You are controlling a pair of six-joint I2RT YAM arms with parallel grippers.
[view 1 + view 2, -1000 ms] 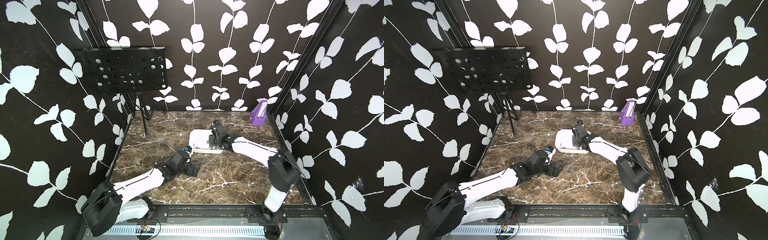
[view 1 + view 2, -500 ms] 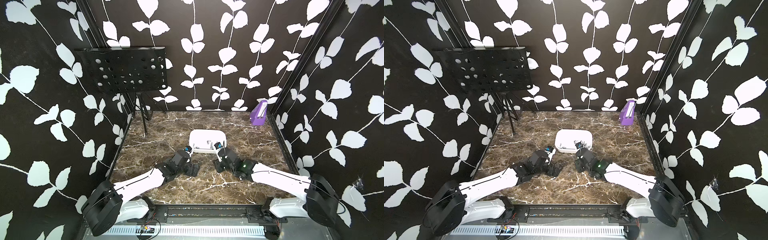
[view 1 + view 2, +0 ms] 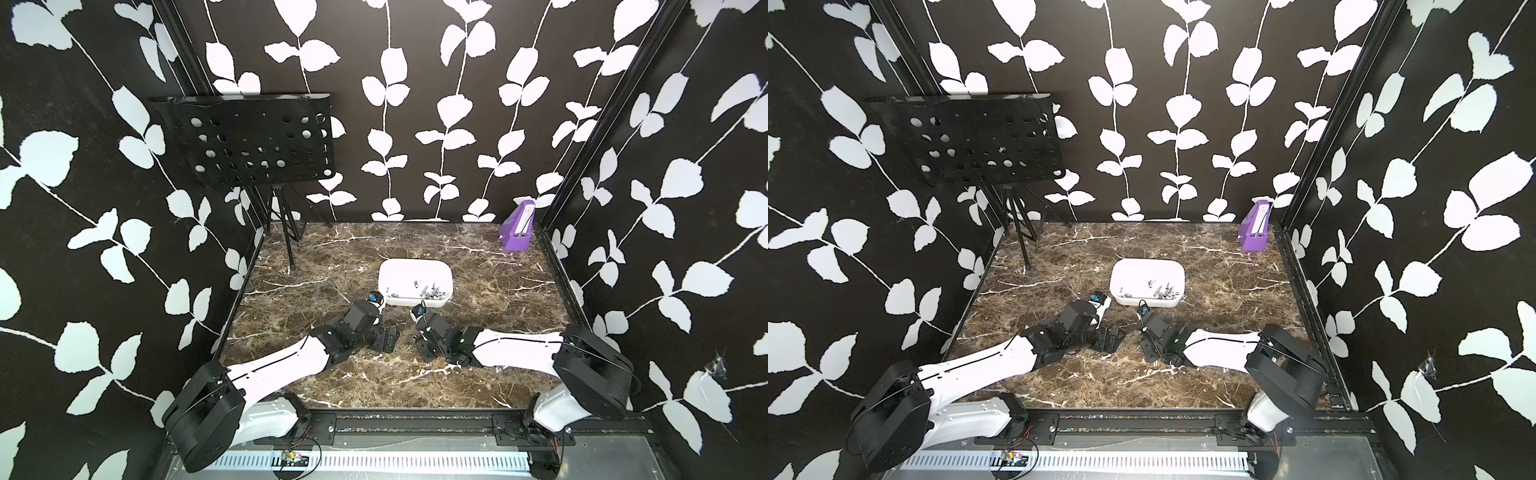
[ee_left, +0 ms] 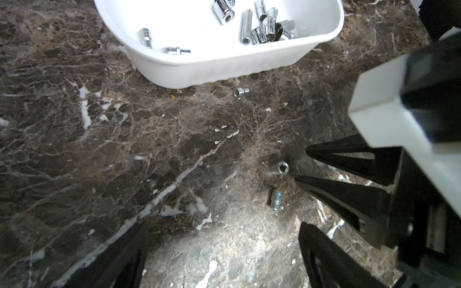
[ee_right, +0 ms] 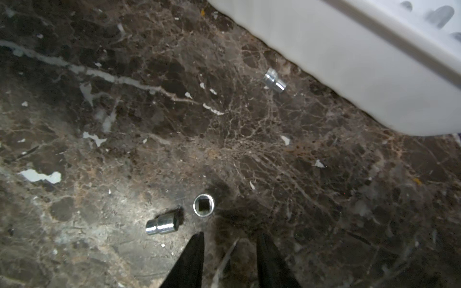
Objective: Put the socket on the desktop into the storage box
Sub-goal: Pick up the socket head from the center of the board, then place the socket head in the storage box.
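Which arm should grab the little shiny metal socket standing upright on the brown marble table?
Probably the right. The right gripper is open and empty, its tips just short of the upright chrome socket. The left gripper is open too, but sits farther back.

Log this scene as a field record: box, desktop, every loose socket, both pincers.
storage box: several sockets inside
desktop: three sockets outside the box
upright socket: just ahead of the right pincer
lying socket: beside the upright socket
third socket: lying close to the storage box wall
right pincer: open, empty
left pincer: open, empty
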